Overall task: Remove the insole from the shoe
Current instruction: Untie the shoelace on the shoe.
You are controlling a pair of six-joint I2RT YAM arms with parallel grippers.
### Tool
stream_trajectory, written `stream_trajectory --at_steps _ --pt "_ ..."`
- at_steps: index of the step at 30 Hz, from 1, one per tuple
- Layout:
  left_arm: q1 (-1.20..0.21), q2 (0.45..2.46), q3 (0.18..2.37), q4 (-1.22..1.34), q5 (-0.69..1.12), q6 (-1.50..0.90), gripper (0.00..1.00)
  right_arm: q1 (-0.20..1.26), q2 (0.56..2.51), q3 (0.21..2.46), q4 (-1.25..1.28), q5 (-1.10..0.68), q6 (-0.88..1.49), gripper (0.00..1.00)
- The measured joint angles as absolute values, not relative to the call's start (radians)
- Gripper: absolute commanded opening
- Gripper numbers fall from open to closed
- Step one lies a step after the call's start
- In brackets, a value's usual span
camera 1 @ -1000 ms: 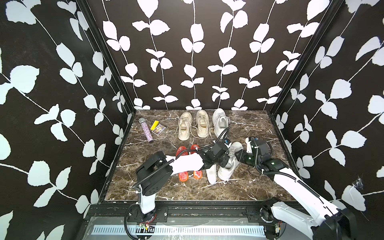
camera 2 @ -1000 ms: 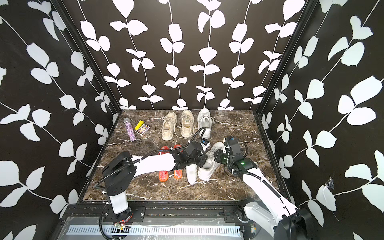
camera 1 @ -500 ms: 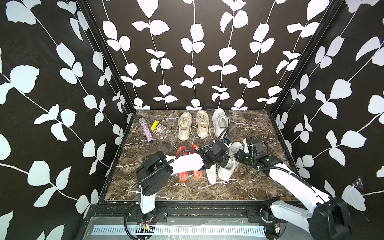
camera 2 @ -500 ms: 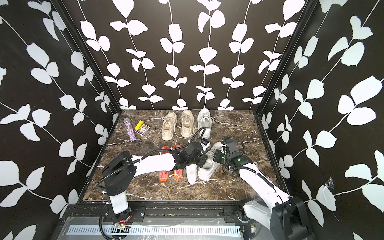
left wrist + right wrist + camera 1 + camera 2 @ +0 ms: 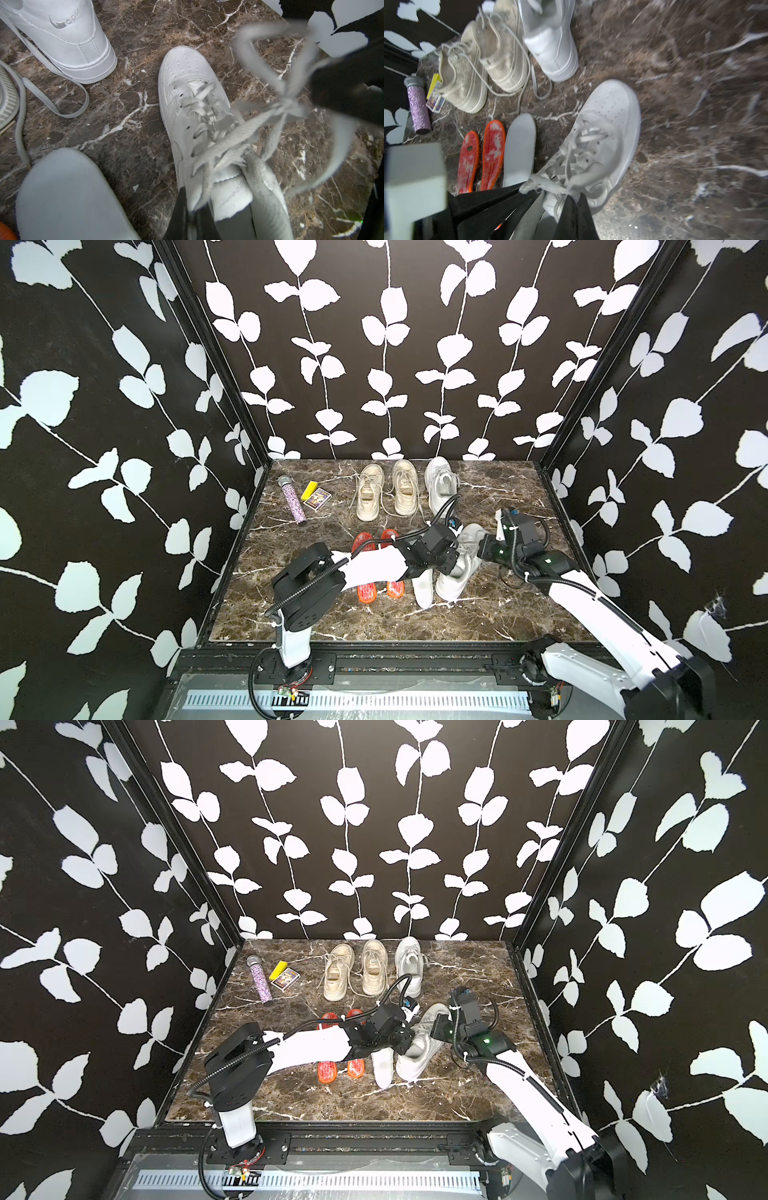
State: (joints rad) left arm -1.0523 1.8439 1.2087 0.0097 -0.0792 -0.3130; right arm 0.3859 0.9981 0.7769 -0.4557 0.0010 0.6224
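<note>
The white lace-up shoe (image 5: 457,576) (image 5: 417,1052) lies on the marble floor, right of centre, between my two arms. My left gripper (image 5: 192,216) (image 5: 454,567) is shut on the side flap next to the tongue (image 5: 230,195). My right gripper (image 5: 576,197) (image 5: 478,548) is shut on the shoelace (image 5: 288,104) and holds its knot up off the shoe (image 5: 612,116). The pull spreads the opening (image 5: 234,224), which is dark. The insole inside it is hidden.
A loose white insole (image 5: 422,593) and two orange insoles (image 5: 368,593) lie just left of the shoe. At the back stand a beige pair (image 5: 386,493) and another white sneaker (image 5: 440,485), a purple glitter tube (image 5: 293,502) and a small card box (image 5: 316,498). Patterned walls enclose three sides.
My right gripper has shut on the shoelace and shifted slightly at the shoe. The left arm and the shoe have stayed where they were.
</note>
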Motion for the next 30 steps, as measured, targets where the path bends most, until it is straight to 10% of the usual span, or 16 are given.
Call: stream_trajectory --at_steps 30 --pt "-1.052 1.843 1.203 0.018 -0.084 -0.306 0.0 0.112 0.894 0.954 -0.665 0.221 0.519 0.0"
